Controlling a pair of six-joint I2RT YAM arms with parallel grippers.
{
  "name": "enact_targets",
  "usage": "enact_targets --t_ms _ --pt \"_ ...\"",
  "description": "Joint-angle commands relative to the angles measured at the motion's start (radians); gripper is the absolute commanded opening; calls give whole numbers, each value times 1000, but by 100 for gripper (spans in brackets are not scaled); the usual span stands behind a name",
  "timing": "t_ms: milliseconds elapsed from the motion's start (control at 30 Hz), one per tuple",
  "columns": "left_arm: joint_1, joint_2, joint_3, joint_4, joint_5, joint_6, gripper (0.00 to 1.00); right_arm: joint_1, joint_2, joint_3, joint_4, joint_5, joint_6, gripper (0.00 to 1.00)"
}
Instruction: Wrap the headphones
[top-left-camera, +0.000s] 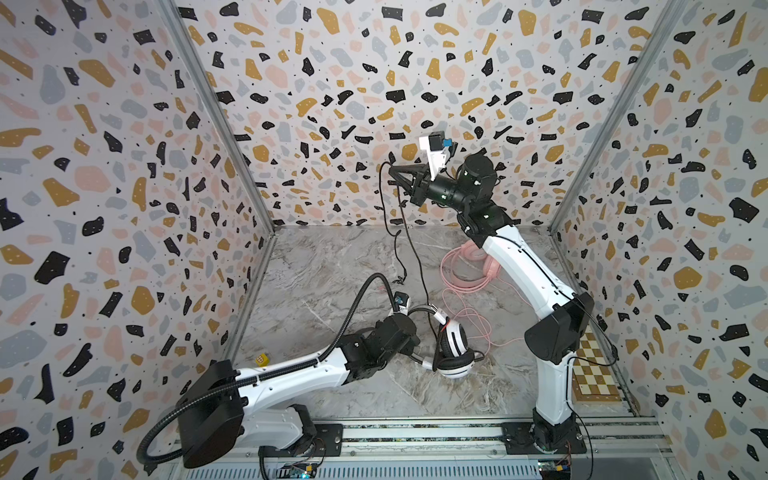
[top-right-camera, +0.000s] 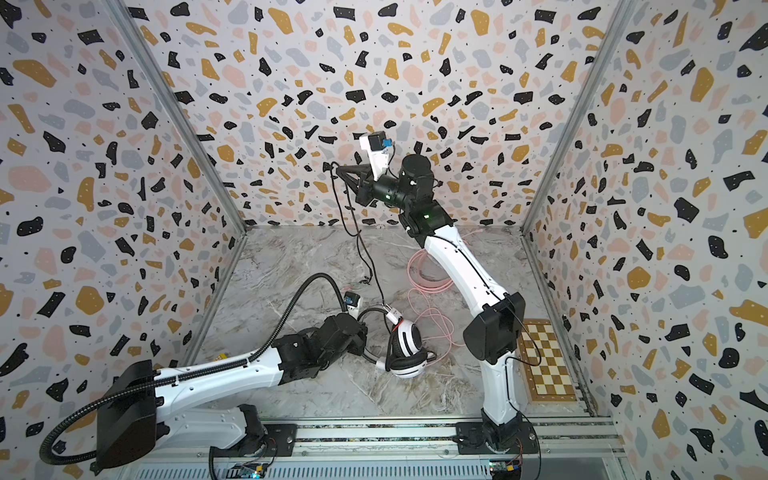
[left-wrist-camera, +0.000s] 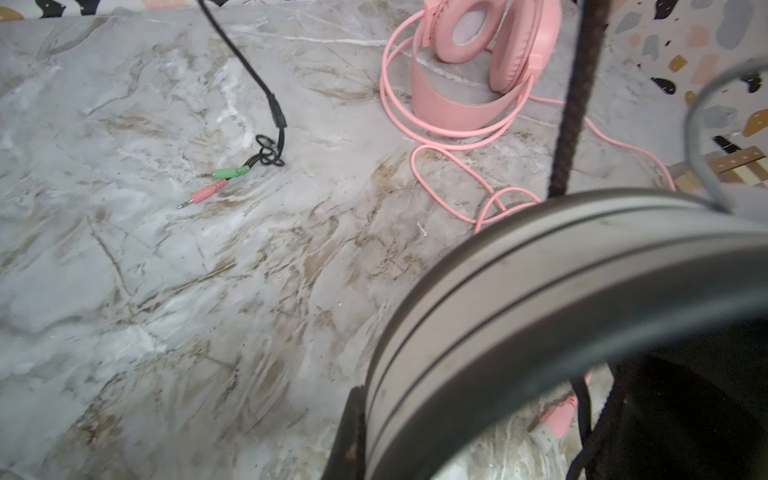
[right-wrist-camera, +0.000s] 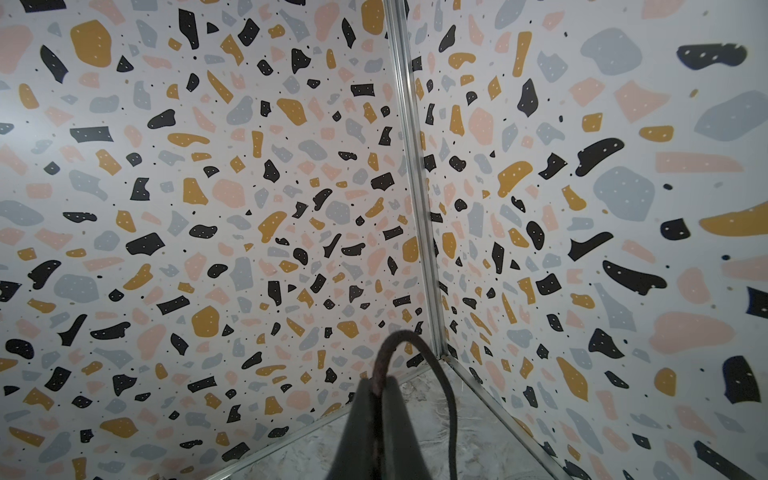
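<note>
Pinching cable (right-wrist-camera: 452, 399), right claw (top-left-camera: 390, 170) raised, left claw (top-left-camera: 415, 352) low gripping headset (top-left-camera: 455, 343)

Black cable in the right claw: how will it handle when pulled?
Probably floppy: the cable droops in loose curves from the shut right claw to the white headset. Likely light and thin, so it may slip through the pinch. Its plugs, lying on the table, will probably drag and swing.

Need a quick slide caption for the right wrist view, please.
Right gripper shut on the black cable, its loop arching up before the speckled wall corner.
</note>
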Motion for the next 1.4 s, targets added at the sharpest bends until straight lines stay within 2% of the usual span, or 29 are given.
enact_targets --t_ms 0,267,400,500,733,833,1000,1133,1367 --pt "25 -27 -30 84 23 -56 0 -6 -134 -6 56 28 -38 0" --pt "57 -114 -93 146 40 -84 0 -20 -217 -85 62 102 -69 0" --pt "58 -159 -117 174 37 -75 0 -56 -188 -57 63 70 -10 0" --pt "61 -138 -112 143 -13 -85 0 -54 -204 -85 91 35 13 0" --pt "101 -38 -63 96 -37 -136 0 13 -300 -199 130 29 1 0" --pt "164 -7 -40 95 -23 -189 0 59 -400 -338 170 54 -20 0" --pt "281 -9 -24 119 -37 -266 0 145 -601 -619 239 219 -86 0" --pt "365 -24 -18 125 -89 -347 0 208 -719 -812 294 299 -69 0" --pt "520 -118 -10 134 -105 -380 0 274 -890 -1097 357 513 -37 0"
